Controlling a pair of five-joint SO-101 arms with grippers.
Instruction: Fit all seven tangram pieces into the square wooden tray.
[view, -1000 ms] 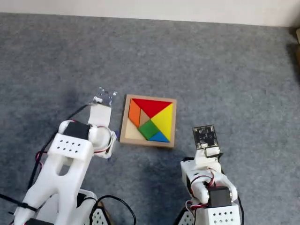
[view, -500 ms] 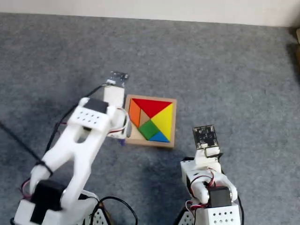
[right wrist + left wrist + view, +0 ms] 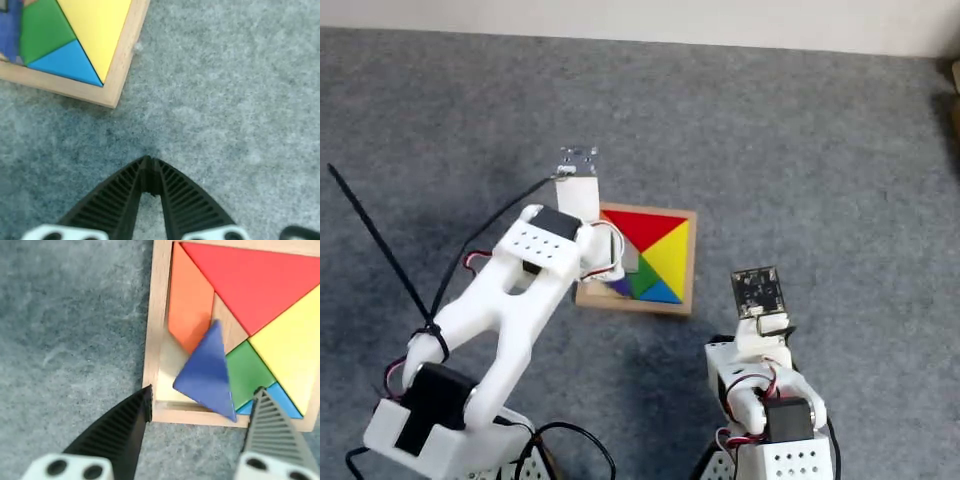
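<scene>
Mid-frame in the left wrist view, the blue triangle (image 3: 207, 372) lies askew over the gap in the tray (image 3: 159, 305); your left tool (image 3: 203, 392) is open. Pushing may jam it against the orange piece (image 3: 190, 305).

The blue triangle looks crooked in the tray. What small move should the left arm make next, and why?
Probably close the left gripper on the blue triangle and turn it into the bare corner of the tray: it lies askew over the orange piece, and the open fingers straddle it.
</scene>
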